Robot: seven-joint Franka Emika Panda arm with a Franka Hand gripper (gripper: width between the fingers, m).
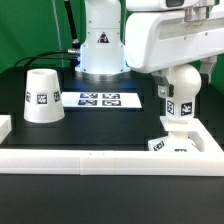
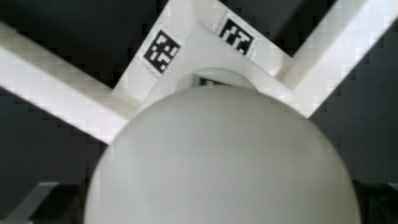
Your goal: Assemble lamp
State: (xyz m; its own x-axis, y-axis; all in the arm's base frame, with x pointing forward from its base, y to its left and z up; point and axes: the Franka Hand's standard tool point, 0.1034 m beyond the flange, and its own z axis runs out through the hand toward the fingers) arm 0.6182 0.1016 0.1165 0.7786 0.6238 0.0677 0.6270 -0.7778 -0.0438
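Observation:
The white ball-headed bulb point(image 1: 181, 98) stands upright over the flat square base point(image 1: 172, 146) at the exterior view's right, its foot at the base's middle. My gripper point(image 1: 181, 78) is shut on the bulb's round head from above. In the wrist view the bulb point(image 2: 214, 150) fills the middle, and beyond it the base point(image 2: 192, 45) shows two tags and its socket point(image 2: 217, 78). My fingers show only as dark edges beside the bulb. The truncated-cone shade point(image 1: 42, 95) stands alone at the exterior view's left, on the black table.
The marker board point(image 1: 100, 99) lies flat in the middle behind. A long white rail point(image 1: 100, 160) runs along the front and turns up at both ends; the base sits in its right corner. The robot's pedestal point(image 1: 100, 50) stands at the back.

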